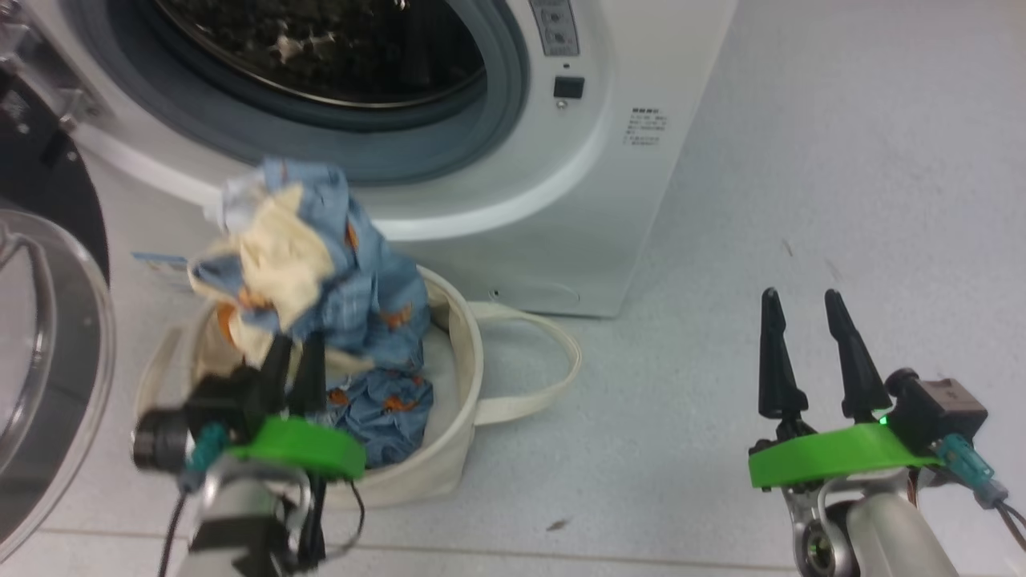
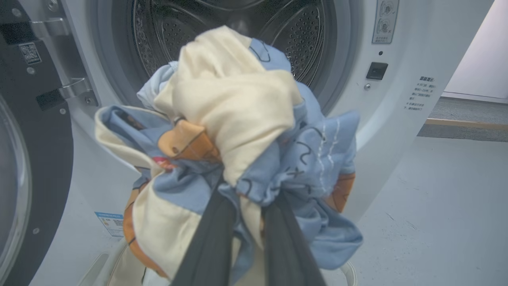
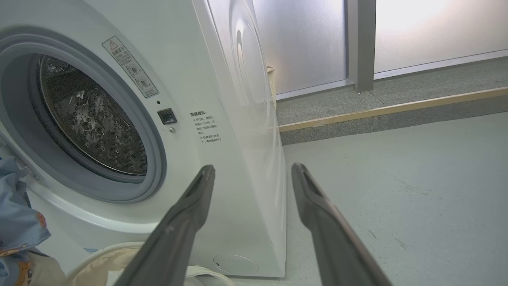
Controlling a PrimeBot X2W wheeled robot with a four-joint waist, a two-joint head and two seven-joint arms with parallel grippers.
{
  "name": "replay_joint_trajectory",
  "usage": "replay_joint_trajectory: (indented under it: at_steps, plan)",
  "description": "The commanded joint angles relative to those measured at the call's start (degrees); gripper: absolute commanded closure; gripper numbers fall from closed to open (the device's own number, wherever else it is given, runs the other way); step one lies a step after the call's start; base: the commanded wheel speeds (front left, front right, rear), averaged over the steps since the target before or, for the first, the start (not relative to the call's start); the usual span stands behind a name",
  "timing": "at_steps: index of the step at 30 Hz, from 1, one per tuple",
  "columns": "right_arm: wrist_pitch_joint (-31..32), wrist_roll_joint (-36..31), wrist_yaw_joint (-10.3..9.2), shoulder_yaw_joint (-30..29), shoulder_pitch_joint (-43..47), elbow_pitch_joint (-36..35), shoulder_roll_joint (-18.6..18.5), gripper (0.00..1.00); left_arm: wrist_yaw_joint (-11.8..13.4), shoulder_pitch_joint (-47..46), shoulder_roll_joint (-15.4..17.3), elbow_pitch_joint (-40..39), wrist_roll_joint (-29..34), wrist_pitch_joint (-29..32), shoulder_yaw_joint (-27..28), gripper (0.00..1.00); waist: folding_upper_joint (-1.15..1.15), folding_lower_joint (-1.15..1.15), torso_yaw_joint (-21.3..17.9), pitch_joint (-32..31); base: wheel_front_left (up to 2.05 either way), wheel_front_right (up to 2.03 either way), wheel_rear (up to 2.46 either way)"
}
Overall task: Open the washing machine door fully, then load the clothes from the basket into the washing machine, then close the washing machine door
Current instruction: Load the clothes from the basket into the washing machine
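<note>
Currently left hand [image 1: 295, 353] pinches the clothes [image 1: 321, 264] above the basket [image 1: 458, 401], right hand [image 1: 801, 298] gapes empty; dangling tail could slip free short of the washing machine [image 1: 609, 200].

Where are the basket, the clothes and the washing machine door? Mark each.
the basket [image 1: 469, 385], head view, its cream outer wall.
the clothes [image 2: 238, 103], left wrist view, the cream patch on top.
the washing machine door [image 1: 48, 184], head view, its black rim.

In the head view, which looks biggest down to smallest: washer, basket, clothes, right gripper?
1. washer
2. basket and clothes: about alike; the clothes are held nearer the camera, so unranked
3. right gripper
</note>
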Motion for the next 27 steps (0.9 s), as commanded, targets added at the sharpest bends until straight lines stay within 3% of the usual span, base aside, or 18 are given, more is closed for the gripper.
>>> replay_joint_trajectory:
  at_steps: [1, 8, 18, 27]
  plan:
    - [-0.7, -0.1, 0.01, 1.4, -2.0, -2.2, 0.1, 0.00, -0.2, -3.8, 0.5, -2.7, 0.6, -0.7, 2.3, 1.00, 0.00, -0.01, -0.9, 2.4, 0.00, 0.00, 0.00]
    - [-0.7, -0.6, 0.01, 1.3, -5.5, -3.8, 0.1, 0.00, -1.7, -16.6, 1.4, -0.5, 1.7, -0.7, 6.1, 1.00, 0.00, -0.01, -3.2, 12.1, 0.00, 0.00, 0.00]
    - [-0.7, 0.3, 0.01, 2.1, -10.5, -5.6, 0.1, 0.00, -3.2, -39.0, 6.8, 6.5, 5.0, -0.7, 7.7, 1.00, 0.00, -0.01, -8.0, 24.6, 0.00, 0.00, 0.00]
    - [-0.7, 2.3, 0.01, 2.6, -13.3, -6.7, 0.1, 0.00, -1.7, -52.9, 12.3, 17.2, 7.4, -0.7, 7.6, 1.00, 0.00, -0.01, -11.7, 30.7, 0.00, 0.00, 0.00]
